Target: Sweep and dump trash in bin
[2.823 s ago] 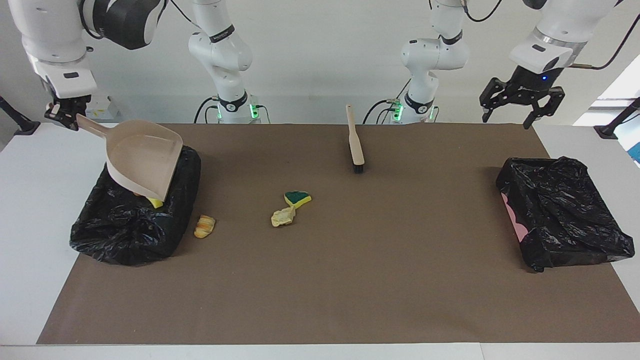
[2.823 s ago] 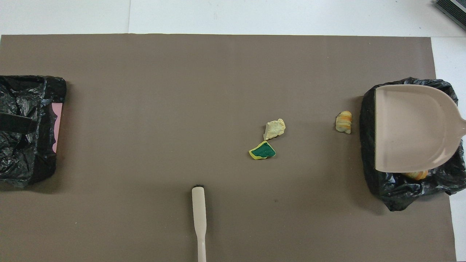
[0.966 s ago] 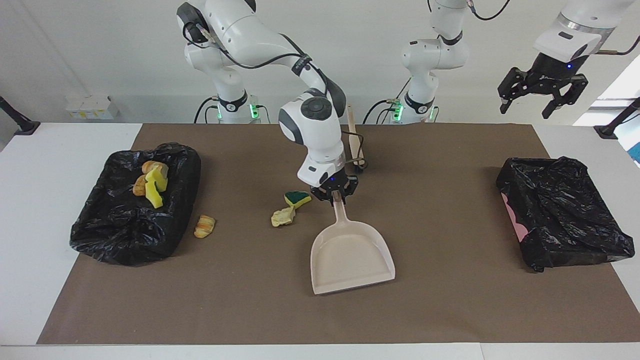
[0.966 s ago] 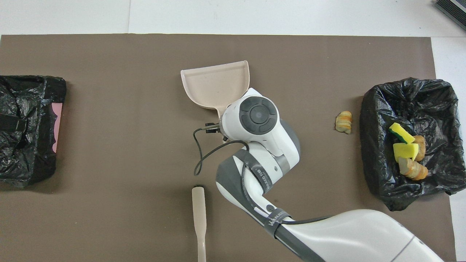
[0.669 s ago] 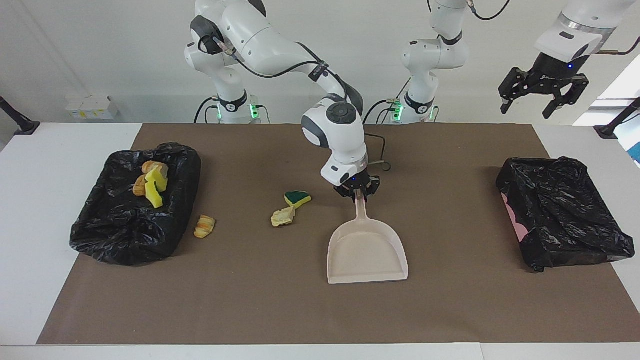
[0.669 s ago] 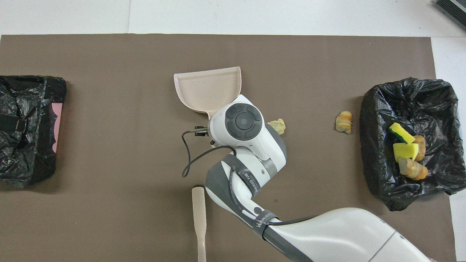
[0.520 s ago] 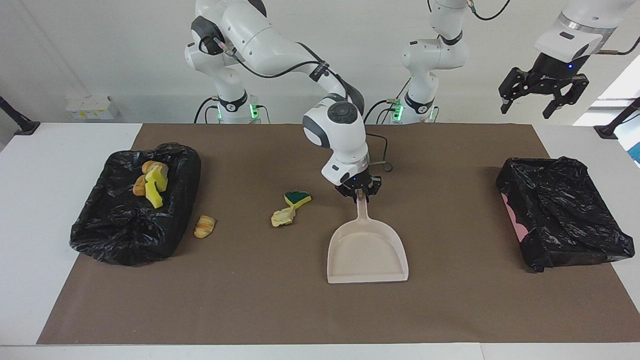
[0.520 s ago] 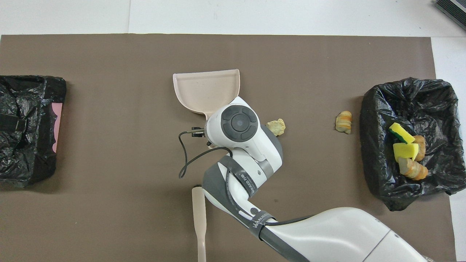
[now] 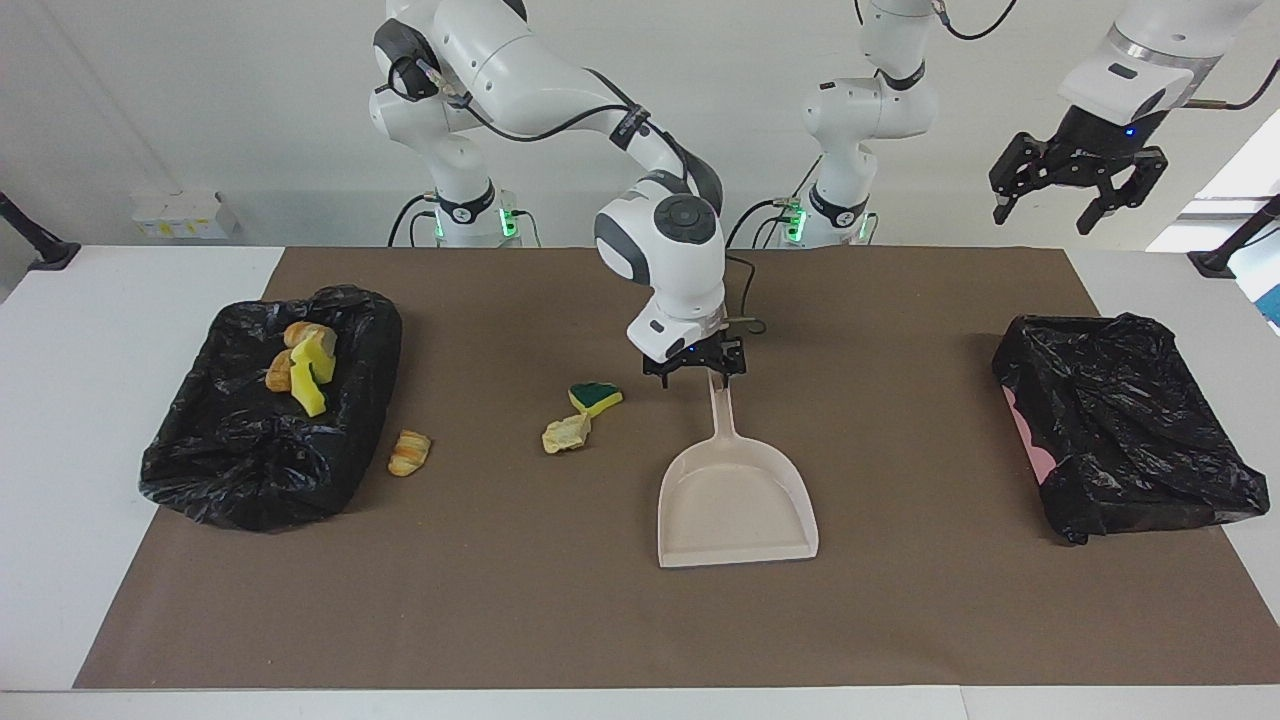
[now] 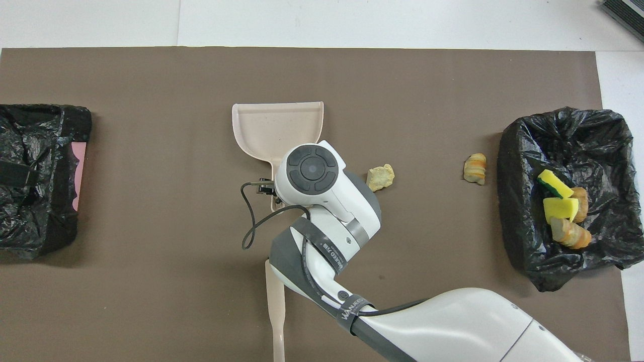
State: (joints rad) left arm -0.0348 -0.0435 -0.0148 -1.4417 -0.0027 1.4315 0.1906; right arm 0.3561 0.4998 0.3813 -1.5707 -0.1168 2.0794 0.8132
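Jaws of right gripper (image 9: 694, 370) look spread above dustpan (image 9: 737, 500) handle; green sponge (image 9: 594, 397) lies just beside, toward right arm's end.

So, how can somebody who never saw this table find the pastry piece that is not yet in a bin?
Start at the black-lined bin holding sponges, at the right arm's end of the brown mat. The pastry lump lies on the mat just beside it. It is golden-brown and ridged, alone, unlike the pale paper wad near the dustpan.

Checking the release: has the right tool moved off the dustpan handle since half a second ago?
Yes. The right tool has risen and opened above the dustpan handle's end, drifting slightly toward the green-and-yellow sponge.
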